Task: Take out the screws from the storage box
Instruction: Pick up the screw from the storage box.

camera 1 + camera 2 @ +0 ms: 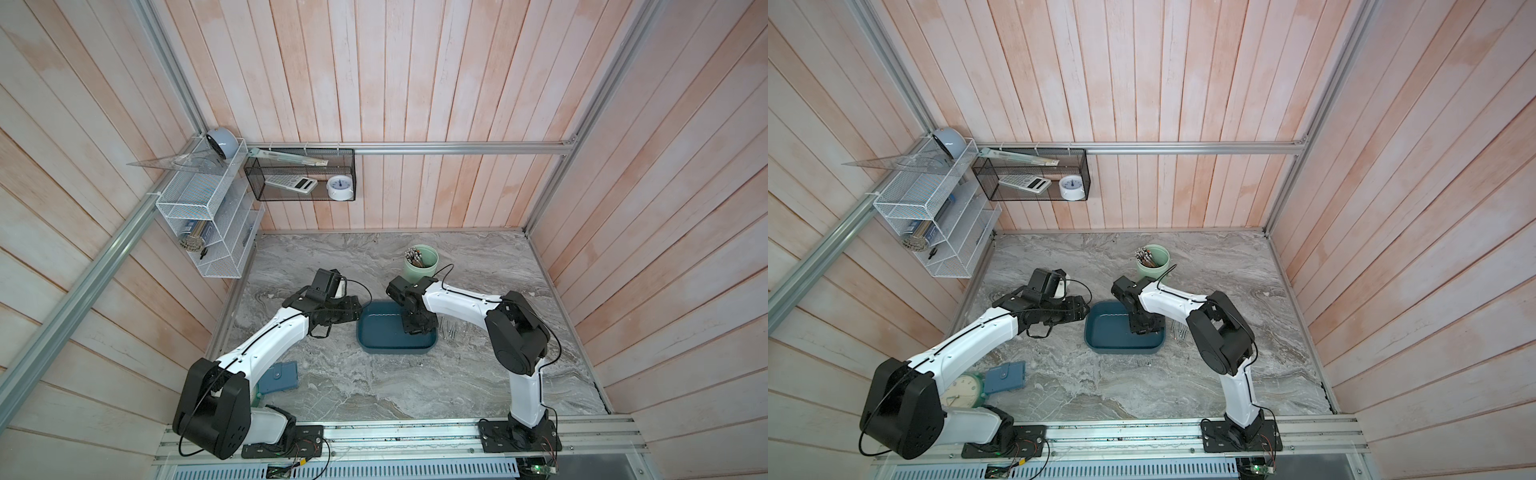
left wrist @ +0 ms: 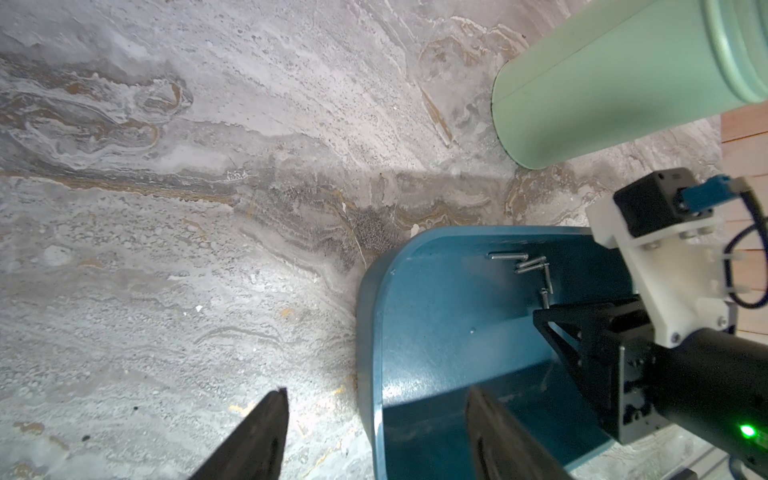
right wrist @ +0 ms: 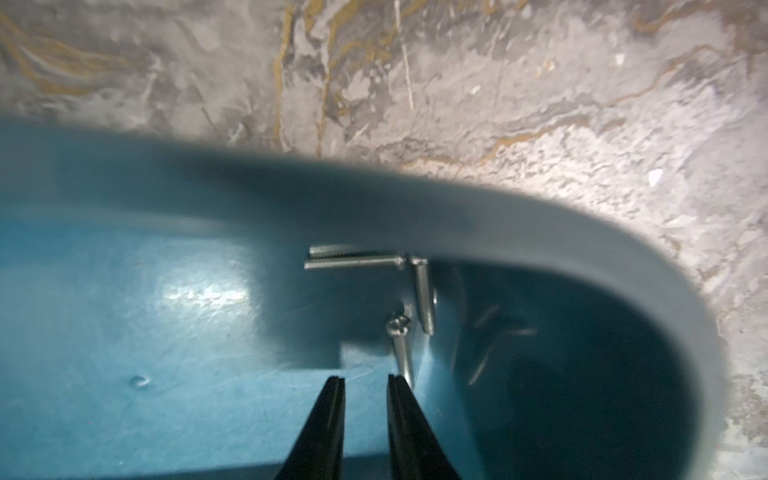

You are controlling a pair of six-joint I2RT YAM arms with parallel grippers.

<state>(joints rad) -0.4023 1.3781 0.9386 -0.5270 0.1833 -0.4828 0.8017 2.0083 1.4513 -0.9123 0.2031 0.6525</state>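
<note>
While a few screws [image 3: 353,263] lie in one corner of the blue box [image 1: 380,332], which sits just below the centre of the frame in both top views, the right pincer [image 3: 365,379] is down inside that box at its right end. Its two black fingers stand almost together, with a narrow slit between them and nothing in it. The nearest screw [image 3: 402,353] lies not in that slit but just outside it, beside one fingertip [image 3: 399,399] on the side of the box's rounded corner. Its shaft runs nearly in line with the fingers, head at the far end. Two more lie crosswise against the wall beyond. To pinch the near one, the pincer likely needs a small sideways shift toward the corner — perhaps a wider spread too. The left pincer [image 2: 376,392] is at the box's left end, fingers spread wide in the air above and just outside the short wall, gripping nothing visible — well apart from the screws. Other screws [image 1: 449,330] already lie on the table [image 1: 374,395], just right of the box.
</note>
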